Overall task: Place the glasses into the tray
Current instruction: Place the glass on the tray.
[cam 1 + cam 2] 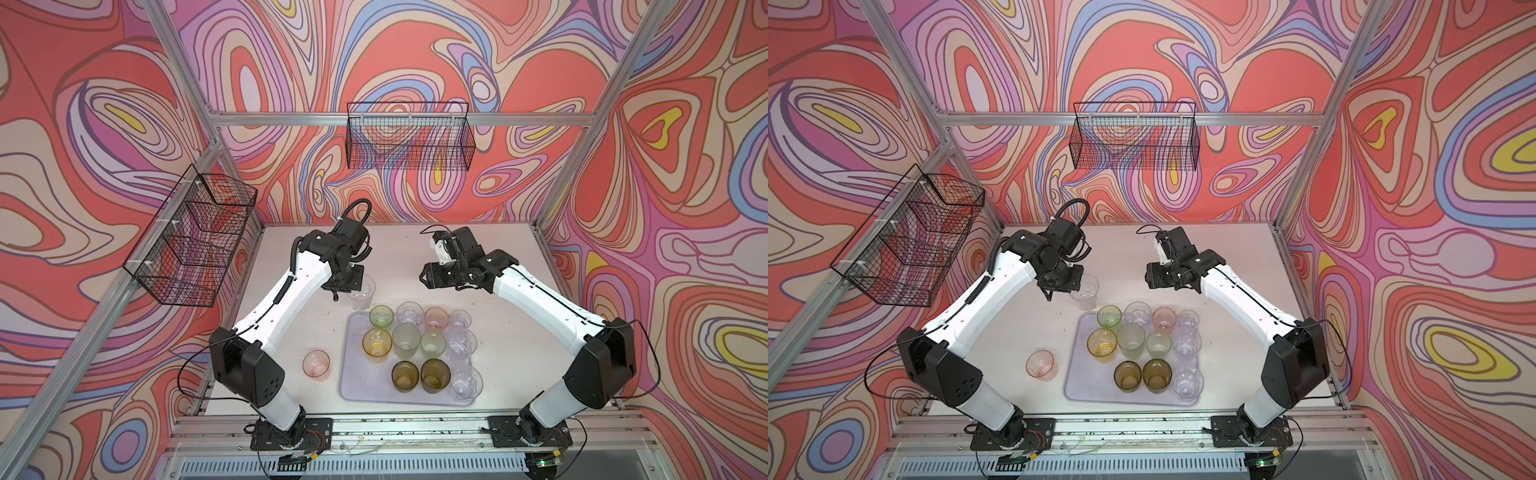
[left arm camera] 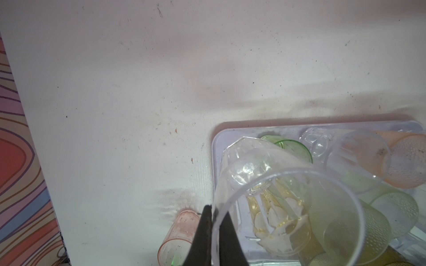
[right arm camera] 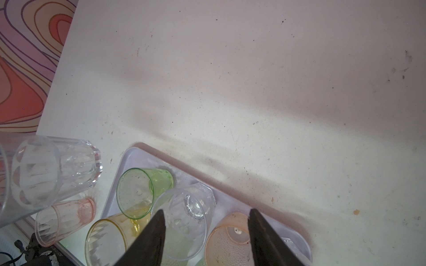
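Note:
My left gripper is shut on the rim of a clear faceted glass, pinching its wall between both fingers. In a top view this glass hangs just beyond the far left corner of the lilac tray. Several glasses stand in the tray: green, amber, frosted green, olive-brown, pink and clear. One pink glass stands on the table left of the tray. My right gripper is open and empty, above the tray's far edge.
A black wire basket hangs on the back wall and another on the left frame. Aluminium posts stand at the table's corners. The white table stretches bare behind the tray, between both arms.

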`<state>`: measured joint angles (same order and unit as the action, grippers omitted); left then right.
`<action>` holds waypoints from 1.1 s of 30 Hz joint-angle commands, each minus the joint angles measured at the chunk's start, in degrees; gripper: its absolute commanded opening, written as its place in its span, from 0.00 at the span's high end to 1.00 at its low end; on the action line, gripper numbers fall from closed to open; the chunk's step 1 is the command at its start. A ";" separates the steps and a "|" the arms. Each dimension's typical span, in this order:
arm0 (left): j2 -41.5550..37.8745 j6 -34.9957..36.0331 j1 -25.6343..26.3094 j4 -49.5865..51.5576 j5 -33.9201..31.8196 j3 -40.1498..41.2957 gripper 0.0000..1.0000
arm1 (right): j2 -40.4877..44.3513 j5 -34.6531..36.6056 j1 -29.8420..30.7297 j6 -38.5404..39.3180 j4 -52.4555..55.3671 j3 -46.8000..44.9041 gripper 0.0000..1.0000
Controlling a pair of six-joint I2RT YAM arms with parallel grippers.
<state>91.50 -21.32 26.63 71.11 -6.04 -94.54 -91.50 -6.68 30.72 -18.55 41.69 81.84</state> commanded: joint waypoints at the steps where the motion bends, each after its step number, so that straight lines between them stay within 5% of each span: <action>1: -3.76 -1.38 -0.25 1.91 0.24 2.15 1.00 | -0.10 0.19 -0.27 -0.26 -0.61 0.42 0.40; 33: -24.70 -12.54 2.11 8.50 3.06 24.10 1.00 | -2.01 1.66 -0.30 1.12 2.30 3.50 0.40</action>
<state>68.62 -31.07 27.97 77.12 -3.01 -71.46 -92.84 -5.80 30.72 -18.26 43.35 84.03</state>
